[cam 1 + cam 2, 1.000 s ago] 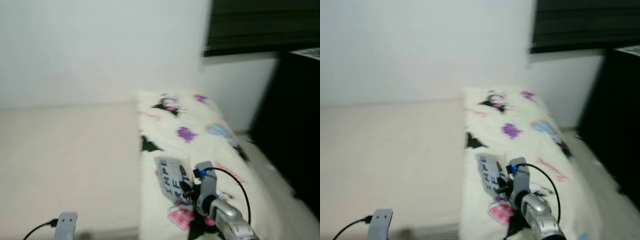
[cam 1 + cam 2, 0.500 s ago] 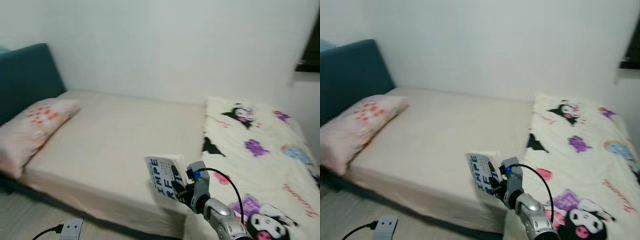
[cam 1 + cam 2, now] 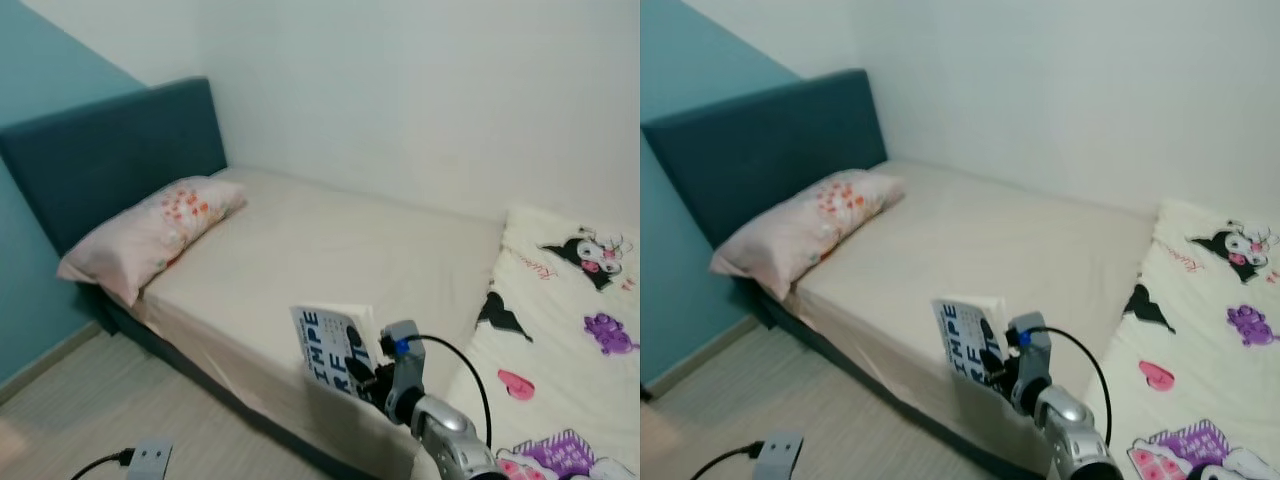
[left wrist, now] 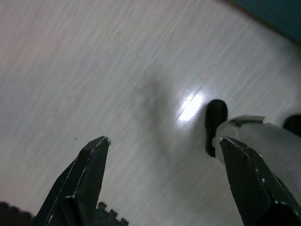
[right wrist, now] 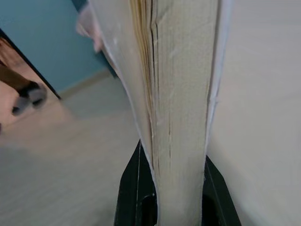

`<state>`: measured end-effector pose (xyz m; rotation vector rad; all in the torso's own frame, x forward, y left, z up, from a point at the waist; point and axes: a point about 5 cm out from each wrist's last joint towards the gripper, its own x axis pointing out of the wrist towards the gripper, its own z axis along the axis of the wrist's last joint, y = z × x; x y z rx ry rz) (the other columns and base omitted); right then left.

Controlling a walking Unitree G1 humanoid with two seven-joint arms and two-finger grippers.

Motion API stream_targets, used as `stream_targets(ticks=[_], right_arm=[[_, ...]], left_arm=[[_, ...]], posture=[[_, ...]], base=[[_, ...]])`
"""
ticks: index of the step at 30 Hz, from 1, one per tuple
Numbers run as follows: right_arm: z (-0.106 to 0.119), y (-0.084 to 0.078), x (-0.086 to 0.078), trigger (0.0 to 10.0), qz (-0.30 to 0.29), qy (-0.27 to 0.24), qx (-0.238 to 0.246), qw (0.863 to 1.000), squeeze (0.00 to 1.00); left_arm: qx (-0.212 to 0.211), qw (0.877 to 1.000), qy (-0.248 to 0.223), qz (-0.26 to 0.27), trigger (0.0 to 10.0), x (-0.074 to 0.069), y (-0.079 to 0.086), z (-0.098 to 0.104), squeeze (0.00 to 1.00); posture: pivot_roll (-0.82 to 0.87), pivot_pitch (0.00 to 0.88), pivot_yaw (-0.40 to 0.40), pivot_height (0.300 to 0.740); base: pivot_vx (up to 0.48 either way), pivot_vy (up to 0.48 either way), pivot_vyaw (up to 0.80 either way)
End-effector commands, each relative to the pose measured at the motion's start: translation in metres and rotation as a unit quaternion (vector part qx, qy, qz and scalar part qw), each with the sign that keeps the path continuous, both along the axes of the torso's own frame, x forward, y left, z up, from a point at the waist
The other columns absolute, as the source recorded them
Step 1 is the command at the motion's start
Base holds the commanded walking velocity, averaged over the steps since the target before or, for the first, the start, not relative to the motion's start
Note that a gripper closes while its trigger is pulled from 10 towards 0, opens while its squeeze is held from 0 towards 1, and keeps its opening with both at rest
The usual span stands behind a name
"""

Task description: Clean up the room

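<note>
Two black fingers of the right gripper point(image 5: 171, 197) pinched on a book point(image 3: 334, 350), one on each cover, page edges facing the wrist camera. Held upright in front of the robot, over the near edge of the bed point(image 3: 330, 250), white cover with dark blue letters turned toward the head camera. Compared with half a second ago, whole scene slid rightward, so a camera turn to the left rather than any move of the furniture: teal headboard point(image 3: 110, 155) now fully in sight against a teal wall point(image 3: 40, 80), pink flowered pillow point(image 3: 150, 235) nearer mid-picture, cartoon-print blanket point(image 3: 570, 330) pushed to the right edge. Same grip on the book as before, same spot in the picture. Left gripper point(image 4: 164, 174) low over pale wooden floor point(image 4: 94, 70), fingers spread wide apart with nothing between them, its wrist block and cable point(image 3: 145, 458) at the bottom of the head view. Dark foot point(image 4: 215, 120) of the robot on the floor near that gripper. Someone's shoes point(image 5: 28, 96) visible on the floor beyond the book, by the teal wall.
</note>
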<state>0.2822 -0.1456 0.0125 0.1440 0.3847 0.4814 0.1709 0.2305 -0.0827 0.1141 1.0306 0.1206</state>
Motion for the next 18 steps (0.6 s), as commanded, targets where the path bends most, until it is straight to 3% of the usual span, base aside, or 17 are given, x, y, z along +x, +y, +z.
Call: stream_targets(ticks=[1, 2, 3, 4, 5, 9, 16, 18], right_arm=[[-0.005, -0.003, 0.000, 10.0, -0.015, 0.007, -0.029, 0.999, 0.00], [-0.005, -0.003, 0.000, 10.0, -0.015, 0.007, -0.029, 0.999, 0.00], [-0.015, -0.008, -0.006, 10.0, -0.007, 0.024, -0.075, 0.997, 0.00], [-0.015, -0.008, -0.006, 10.0, -0.007, 0.024, -0.075, 0.997, 0.00], [-0.027, -0.017, -0.016, 10.0, 0.000, 0.045, -0.134, 0.990, 0.00], [-0.032, -0.024, -0.020, 10.0, -0.015, 0.059, -0.161, 0.985, 0.00], [-0.034, -0.027, -0.023, 10.0, -0.005, 0.062, -0.148, 0.987, 0.00], [-0.035, -0.025, -0.024, 10.0, 0.005, 0.062, -0.153, 0.986, 0.00]], left_arm=[[0.003, 1.000, -0.003, -0.011, 10.0, 0.004, 0.000, 0.002, 0.00], [0.003, 1.000, -0.003, -0.011, 10.0, 0.004, 0.000, 0.002, 0.00], [0.004, 1.000, -0.002, -0.012, 10.0, 0.004, 0.000, 0.002, 0.00], [0.004, 1.000, -0.002, -0.012, 10.0, 0.004, 0.000, 0.002, 0.00], [0.004, 1.000, 0.004, -0.016, 10.0, 0.003, 0.000, 0.001, 0.00], [0.001, 1.000, 0.009, -0.019, 10.0, 0.001, -0.001, 0.000, 0.00], [-0.001, 1.000, 0.012, -0.020, 10.0, 0.000, -0.002, -0.001, 0.00], [-0.001, 1.000, 0.011, -0.020, 10.0, 0.000, -0.003, -0.001, 0.00]], posture=[[0.02, 0.000, 0.026, 0.740], [0.02, 0.000, 0.026, 0.740], [0.02, 0.000, 0.026, 0.740], [0.02, 0.000, 0.026, 0.740], [0.02, 0.000, 0.026, 0.740], [0.01, 0.000, 0.027, 0.740], [0.01, 0.000, 0.026, 0.740], [0.01, 0.000, 0.026, 0.740]], base=[[0.000, 0.000, 0.71], [0.000, 0.000, 0.71], [0.334, 0.000, 0.50], [0.334, 0.000, 0.50], [0.480, 0.000, 0.44], [0.480, 0.000, 0.33], [0.480, 0.000, 0.00], [0.480, 0.000, 0.73]])
